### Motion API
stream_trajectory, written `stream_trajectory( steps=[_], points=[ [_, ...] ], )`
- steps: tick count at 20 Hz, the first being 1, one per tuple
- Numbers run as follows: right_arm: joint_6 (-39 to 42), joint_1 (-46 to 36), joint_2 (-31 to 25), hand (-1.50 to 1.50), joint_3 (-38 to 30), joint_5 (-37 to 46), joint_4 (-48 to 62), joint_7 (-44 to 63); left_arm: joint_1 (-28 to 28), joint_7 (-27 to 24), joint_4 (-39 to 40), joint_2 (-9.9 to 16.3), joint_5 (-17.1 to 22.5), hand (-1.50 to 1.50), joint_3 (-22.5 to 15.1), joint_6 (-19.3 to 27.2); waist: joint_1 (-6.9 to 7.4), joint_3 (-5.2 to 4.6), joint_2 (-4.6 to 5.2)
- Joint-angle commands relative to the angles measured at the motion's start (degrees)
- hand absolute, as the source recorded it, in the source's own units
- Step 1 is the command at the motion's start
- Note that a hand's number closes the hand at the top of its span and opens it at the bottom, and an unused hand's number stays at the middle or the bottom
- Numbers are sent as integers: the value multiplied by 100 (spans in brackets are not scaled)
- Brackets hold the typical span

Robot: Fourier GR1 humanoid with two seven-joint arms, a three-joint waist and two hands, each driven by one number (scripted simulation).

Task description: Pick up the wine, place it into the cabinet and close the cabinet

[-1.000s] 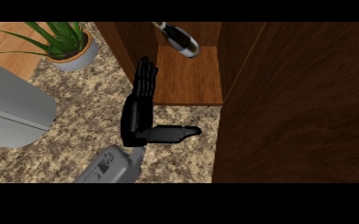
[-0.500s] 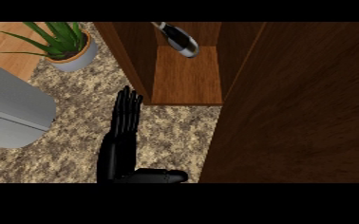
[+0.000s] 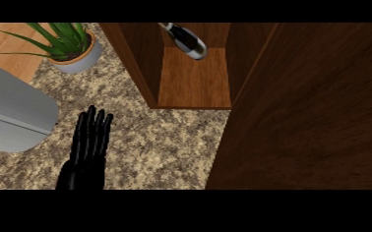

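Lying inside the cabinet (image 3: pixel 195 81), the wine (image 3: pixel 187 42) rests on the wooden shelf at about 12 o'clock in the head view, its dark body with a pale band tilted so that the neck points toward 11 o'clock. It sits at the back of the shelf, well apart from the front edge. The cabinet stands open: its door (image 3: pixel 305 118) swings out toward the viewer and fills the side from 2 to 5 o'clock as a broad dark wooden panel.

At 7 o'clock the left hand (image 3: pixel 88 145) comes in from the lower edge over the speckled table (image 3: pixel 170 142). Its fingers are straight and close together, pointing toward 12 o'clock; it is released and grasps nothing. It is well apart from the cabinet and the wine.

A potted plant (image 3: pixel 69 46) with long green leaves stands at 10 o'clock, just beside the cabinet's left wall. A grey rounded object (image 3: pixel 22 110) lies at 9 o'clock, near the hand. The right hand does not show.
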Motion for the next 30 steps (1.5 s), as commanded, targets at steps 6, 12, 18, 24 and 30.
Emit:
stream_trajectory(
  steps=[6,12,18,24,30],
  points=[
    [-512,-854,839,150,1427,265,-522,1239,1070,-354,-721,691,404,-150,689,-550,93,-15,-16],
    [-1148,-1748,1233,150,1640,313,133,1311,1506,-395,-909,1074,863,-150,1154,-1165,176,-19,-11],
    [-2565,-3060,1244,150,1781,422,1254,919,1871,-503,-911,1454,1296,-150,1817,-1833,253,-18,5],
    [-3475,-4557,1232,150,1481,-36,1932,1143,1891,-469,-803,1697,1671,-150,2332,-2428,290,-21,24],
    [-4019,-6331,1249,150,709,-959,3366,1124,1891,-330,-814,1917,1988,-150,2773,-2758,422,-17,62]
  ],
)
